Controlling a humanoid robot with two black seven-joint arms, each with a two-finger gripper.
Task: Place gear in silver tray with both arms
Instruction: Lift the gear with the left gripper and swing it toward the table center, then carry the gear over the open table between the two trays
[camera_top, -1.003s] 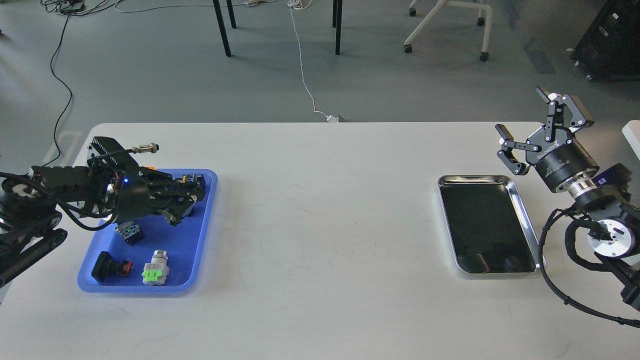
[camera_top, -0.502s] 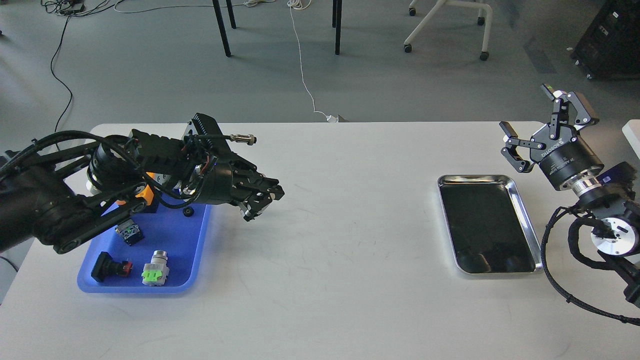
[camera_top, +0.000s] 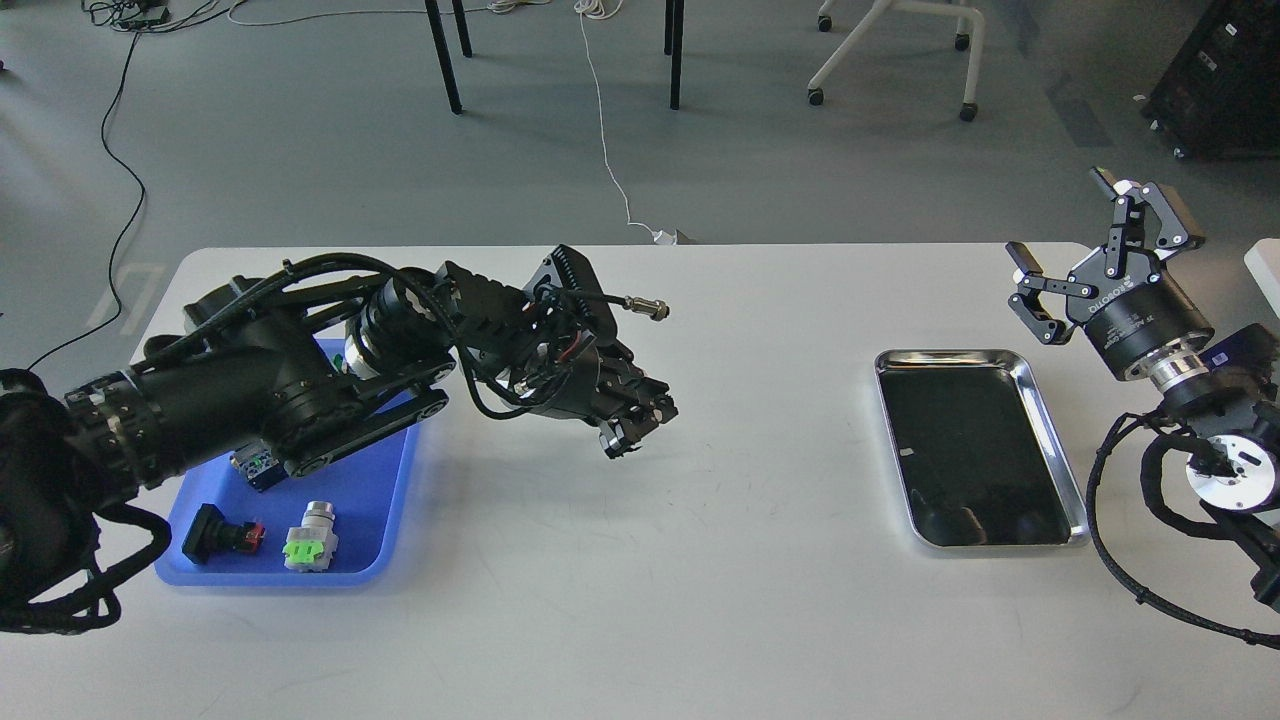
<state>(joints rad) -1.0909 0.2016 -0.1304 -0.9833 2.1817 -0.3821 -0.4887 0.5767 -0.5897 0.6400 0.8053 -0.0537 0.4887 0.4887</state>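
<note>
The silver tray (camera_top: 950, 355) lies empty at the right of the white table. My left gripper (camera_top: 632, 428) hangs low over the table's middle left, well right of the blue tray (camera_top: 385, 490). Its fingers look closed together; I cannot make out a gear between them, and no gear shows anywhere. My right gripper (camera_top: 1058, 215) is open and empty, raised above the table's far right edge, behind and right of the silver tray.
The blue tray holds a black and red push button (camera_top: 222, 532), a green and white switch (camera_top: 310, 540) and a small dark block (camera_top: 258, 467). My left arm covers the tray's far half. A white object sits at the right edge (camera_top: 1265, 265).
My left arm has swung right, out of the blue tray and over the table's middle left, with the gripper closed. My right gripper has drifted slightly right, still open.
</note>
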